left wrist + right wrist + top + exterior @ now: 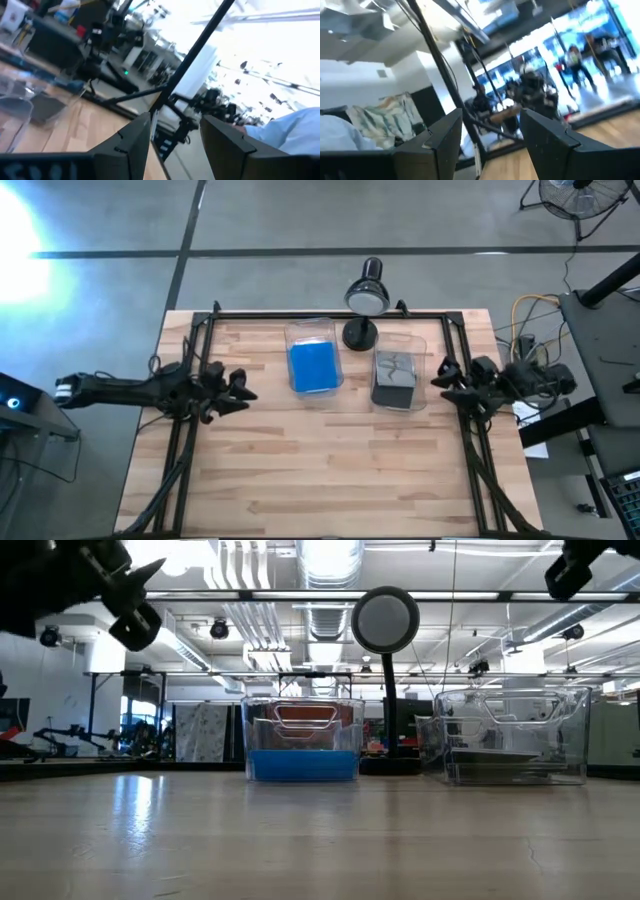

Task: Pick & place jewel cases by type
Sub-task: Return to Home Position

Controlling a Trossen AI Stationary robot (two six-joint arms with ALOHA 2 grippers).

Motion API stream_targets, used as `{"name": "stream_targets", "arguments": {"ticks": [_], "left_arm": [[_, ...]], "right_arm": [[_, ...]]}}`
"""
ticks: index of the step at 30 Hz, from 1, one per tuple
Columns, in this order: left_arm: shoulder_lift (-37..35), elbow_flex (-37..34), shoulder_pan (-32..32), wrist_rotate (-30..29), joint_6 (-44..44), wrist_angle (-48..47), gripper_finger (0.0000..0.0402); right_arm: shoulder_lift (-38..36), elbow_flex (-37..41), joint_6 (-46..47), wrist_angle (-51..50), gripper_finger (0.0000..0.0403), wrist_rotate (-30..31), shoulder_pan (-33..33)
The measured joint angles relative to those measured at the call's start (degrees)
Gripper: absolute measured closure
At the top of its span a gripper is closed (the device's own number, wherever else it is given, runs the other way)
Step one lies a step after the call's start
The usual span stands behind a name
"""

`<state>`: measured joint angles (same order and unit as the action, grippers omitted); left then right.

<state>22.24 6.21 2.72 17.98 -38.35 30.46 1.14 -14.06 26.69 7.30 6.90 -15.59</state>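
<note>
Both my arms are off the work, out at the table [330, 480] edges. My left gripper [243, 395] sits over the left edge, pointing in toward the middle, jaws apart, nothing between them. My right gripper [440, 384] sits over the right edge, pointing in the opposite way, jaws also apart and empty. In the low view both arms show only at the top corners, raised well above the tabletop. The blue cases [313, 365] lie stacked flat inside the left bin [300, 330], toward the far middle of the table, well apart from my left jaws and farther back than they are. The dark cases [394, 390] lie in the right bin [422, 345], just beside the blue one's bin; this bin is near my right jaws but not touching, a gap of bare wood between. The low view shows the blue stack filling the bottom of its bin and the dark stack low in the other; I cannot count cases in either. A lamp [367, 293] stands behind and between the two bins. I cannot see any case on the open tabletop. The left wrist view looks past my parted fingers along the table edge; the right wrist view likewise, out into the room.
</note>
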Motion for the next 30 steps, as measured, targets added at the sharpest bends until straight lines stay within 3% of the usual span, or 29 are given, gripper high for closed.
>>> {"name": "stream_targets", "arguments": {"ticks": [4, 6, 13, 17, 24, 30], "left_arm": [[-2.26, -5.71, 0.93, -0.02, -2.31, 7.13, 0.0246], [-2.71, -5.2, 0.97, 0.03, -4.08, 3.03, 0.0246], [-1.9, -5.61, 0.97, 0.18, -5.65, -2.81, 0.0246], [-2.39, -5.67, 0.5, -0.24, -5.65, -8.18, 0.0246], [-13.48, -5.71, 0.29, -0.69, -5.64, -23.32, 0.0246], [-19.8, -5.74, 0.73, -1.05, -5.61, -27.28, 0.0246]], "right_arm": [[-0.88, 4.58, -1.58, 0.72, 0.0209, 4.31, 0.11], [0.94, 6.07, -1.41, 0.31, 0.0209, 6.76, 0.12], [4.39, 12.79, -1.25, 0.12, 0.0209, 7.02, 0.11], [6.22, 13.4, -1.21, -5.03, 0.0209, 6.19, 0.12], [0.64, 13.48, -1.18, -4.97, 0.0209, 5.19, 0.33], [-1.15, 13.53, -1.17, -4.97, 0.0209, 5.03, 1.25]]}}
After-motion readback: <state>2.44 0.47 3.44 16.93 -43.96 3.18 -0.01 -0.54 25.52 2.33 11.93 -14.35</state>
